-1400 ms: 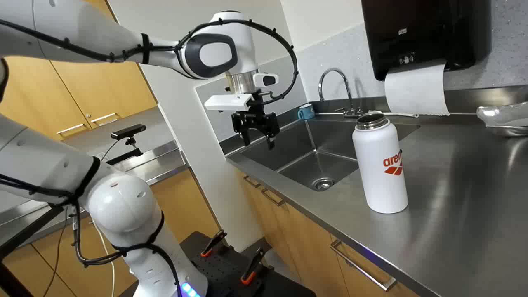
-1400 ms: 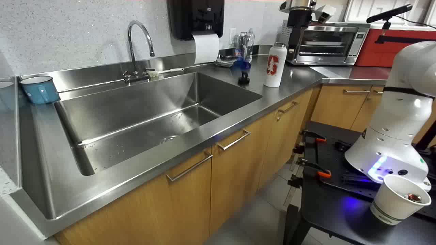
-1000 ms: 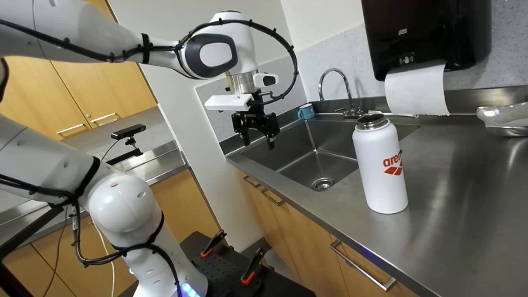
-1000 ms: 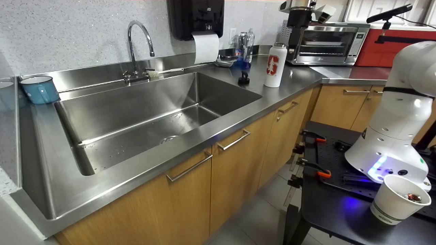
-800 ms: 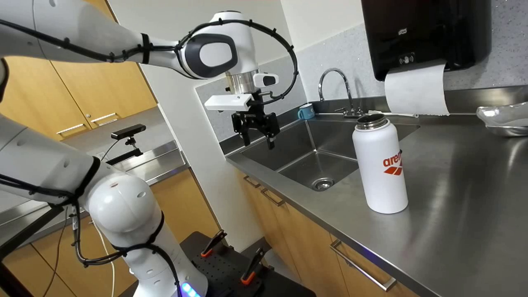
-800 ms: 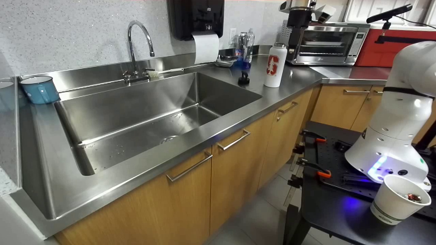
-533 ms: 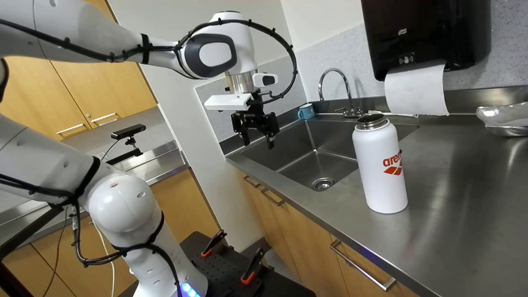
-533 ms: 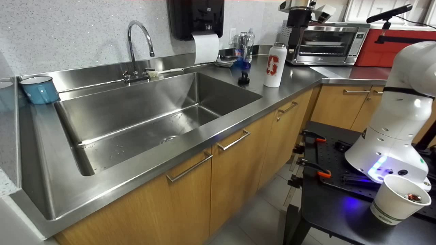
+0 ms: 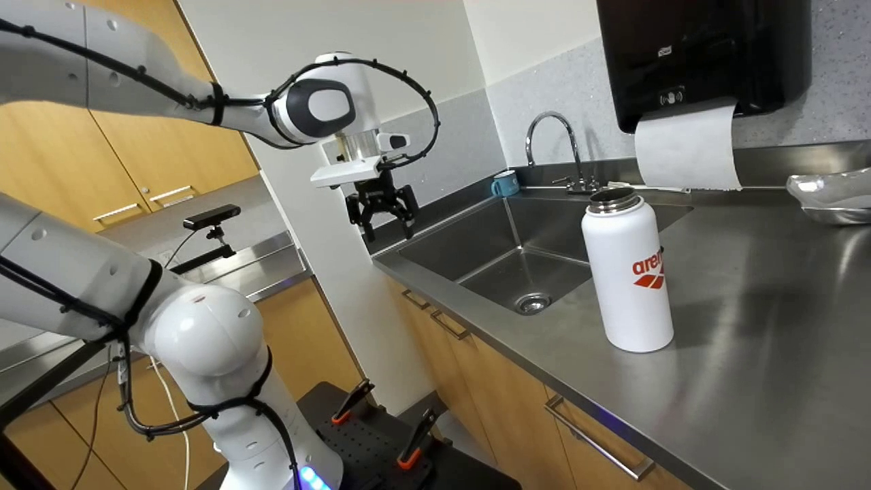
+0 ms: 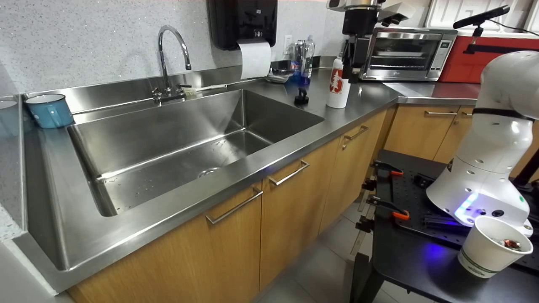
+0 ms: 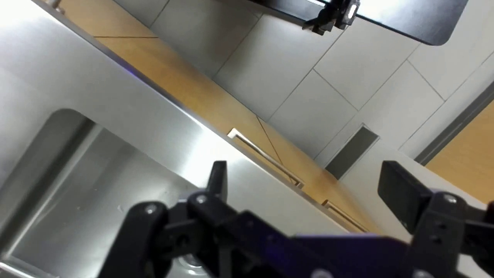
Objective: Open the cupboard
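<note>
Cupboard (image 10: 236, 252): 6 o'clock in an exterior view, under the steel sink (image 10: 177, 134); flat, wood-grained doors (image 10: 297, 210), all closed. We can't tell which is meant; probably stiff, fairly light to swing.
Handles (image 10: 292, 174): thin, straight metal bars, likely hard and slick; we'd hook or pinch mid-bar.
Bottle (image 10: 337, 93): 1 o'clock, smooth white cylinder, upright.
Claw (image 11: 307, 179): also 1 o'clock, well apart from the handles; in the wrist view, spread wide, holding nothing.

On the water bottle (image 9: 622, 299), "aren" (image 9: 646, 264) and "S" (image 10: 336, 81) are printed; on the paper-towel dispenser (image 9: 708, 54) behind it, a hand sign (image 9: 671, 99).
</note>
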Motion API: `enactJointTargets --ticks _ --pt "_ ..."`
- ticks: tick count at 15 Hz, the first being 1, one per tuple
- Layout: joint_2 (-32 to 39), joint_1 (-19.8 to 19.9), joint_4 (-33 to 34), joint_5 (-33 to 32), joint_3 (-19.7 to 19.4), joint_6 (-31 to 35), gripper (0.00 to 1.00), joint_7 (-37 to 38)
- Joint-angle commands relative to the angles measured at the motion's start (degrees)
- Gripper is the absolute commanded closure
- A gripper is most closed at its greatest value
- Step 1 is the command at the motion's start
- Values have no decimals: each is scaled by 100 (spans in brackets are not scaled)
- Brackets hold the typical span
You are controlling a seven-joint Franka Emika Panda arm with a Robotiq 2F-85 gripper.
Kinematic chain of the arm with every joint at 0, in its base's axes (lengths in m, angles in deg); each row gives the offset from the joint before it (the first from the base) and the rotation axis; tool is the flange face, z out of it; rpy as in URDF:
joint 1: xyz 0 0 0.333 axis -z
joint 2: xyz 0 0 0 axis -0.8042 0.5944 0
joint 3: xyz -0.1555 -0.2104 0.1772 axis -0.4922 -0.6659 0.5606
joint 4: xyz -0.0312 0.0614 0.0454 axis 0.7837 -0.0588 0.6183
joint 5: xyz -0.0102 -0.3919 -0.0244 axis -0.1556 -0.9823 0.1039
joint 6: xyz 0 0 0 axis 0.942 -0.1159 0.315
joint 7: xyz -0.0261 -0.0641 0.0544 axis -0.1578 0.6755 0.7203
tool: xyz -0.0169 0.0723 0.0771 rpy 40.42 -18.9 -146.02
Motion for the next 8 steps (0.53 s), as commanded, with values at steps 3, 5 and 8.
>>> enactJointTargets --ticks 3,5,8 --pt "528 -782 -116 246 1050 642 0 730" --pt "858 -972 -105 216 1475 973 0 1238" --pt "1399 -1211 -78 121 2046 1455 0 1917"
